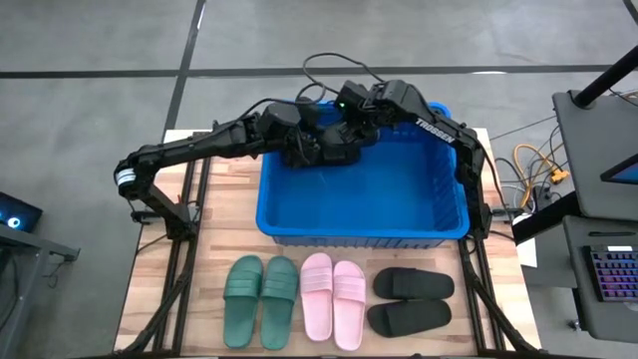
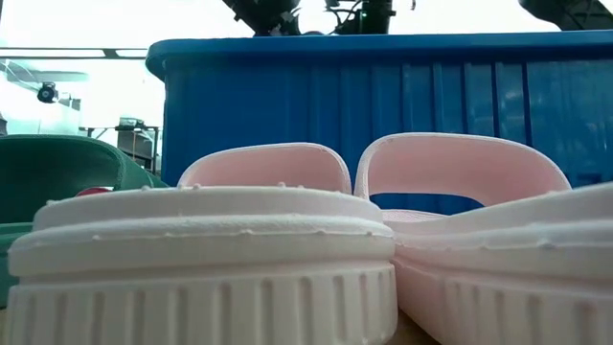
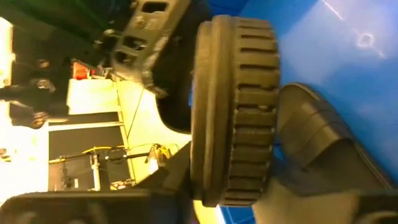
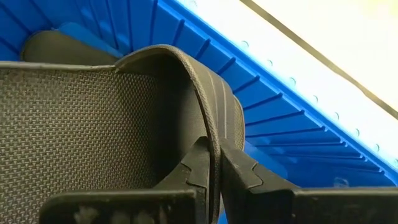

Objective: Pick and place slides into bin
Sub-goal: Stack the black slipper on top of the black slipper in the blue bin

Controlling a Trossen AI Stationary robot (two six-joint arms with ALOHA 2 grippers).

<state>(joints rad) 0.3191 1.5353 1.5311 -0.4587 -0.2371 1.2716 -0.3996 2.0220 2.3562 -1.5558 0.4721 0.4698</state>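
1. I saw a black slide inside the bin, its strap pinched in my right tool.
2. My left tool sat just beside it over the bin's far end; it was slightly open.
3. Green slides, pink slides and black slides lay on the worktop in front of the bin's near wall.

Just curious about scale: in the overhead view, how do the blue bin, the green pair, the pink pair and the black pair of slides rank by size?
1. Blue bin, by far.
2. Green pair.
3. Pink pair and black pair: too alike to rank.
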